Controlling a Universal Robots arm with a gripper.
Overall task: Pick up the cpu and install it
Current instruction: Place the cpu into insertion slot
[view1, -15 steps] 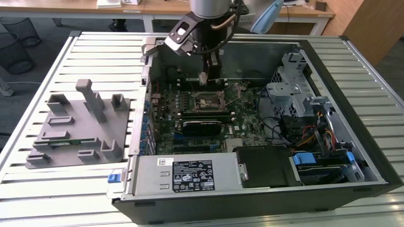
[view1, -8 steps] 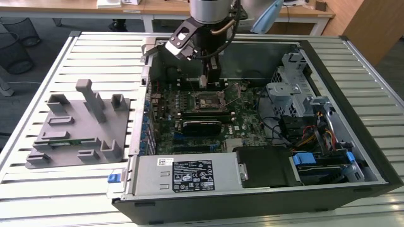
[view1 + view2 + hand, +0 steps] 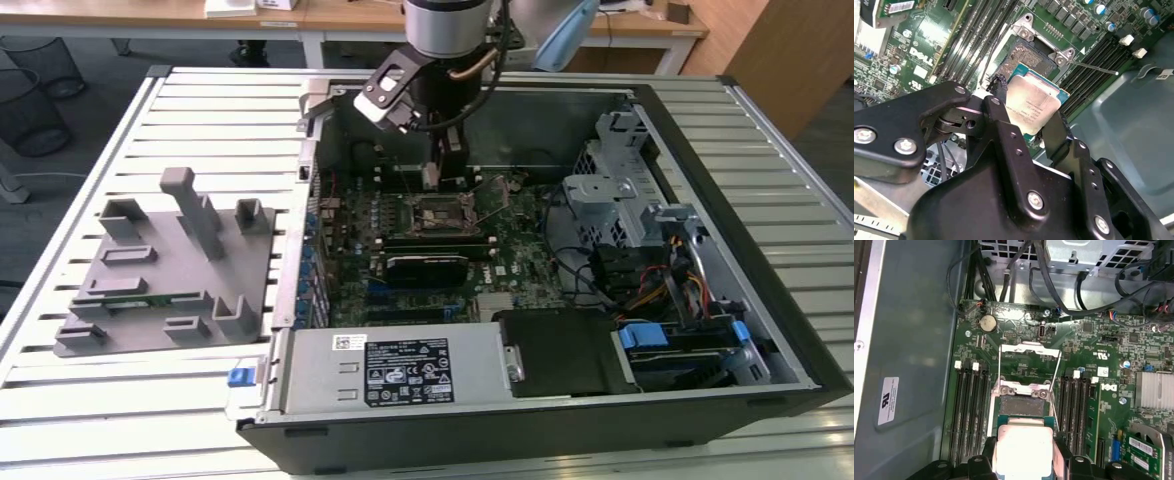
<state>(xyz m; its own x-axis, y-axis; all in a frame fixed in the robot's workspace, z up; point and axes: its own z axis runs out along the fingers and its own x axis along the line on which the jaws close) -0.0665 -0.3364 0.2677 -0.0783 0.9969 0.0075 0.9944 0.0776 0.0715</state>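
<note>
Cpu [image 3: 1036, 102] first: my gripper [image 3: 1024, 112] has it pinched tight between two black fingers [image 3: 1004, 130], one on each side of the shiny square top. I am holding it just over the near edge of the socket [image 3: 1026, 57]. I cannot tell if it touches the socket. In both wrist views the socket looks bare inside, and its metal frame [image 3: 1029, 352] is swung up and open.

All of this sits inside the open computer case [image 3: 561, 425], which lies on its side on the slatted table [image 3: 200, 110]. The case holds the green board [image 3: 521, 230], a silver box [image 3: 387, 365] near the front, and a bunch of coloured cables [image 3: 654, 280] on the exterior view's right (they look quite tangled). Long dark memory slots [image 3: 971, 410] run on both sides of the socket.

Beside the case, on the exterior view's left, rests a grey tray [image 3: 187, 265] with posts and slots. A thin green strip [image 3: 140, 291] lies in one slot.
</note>
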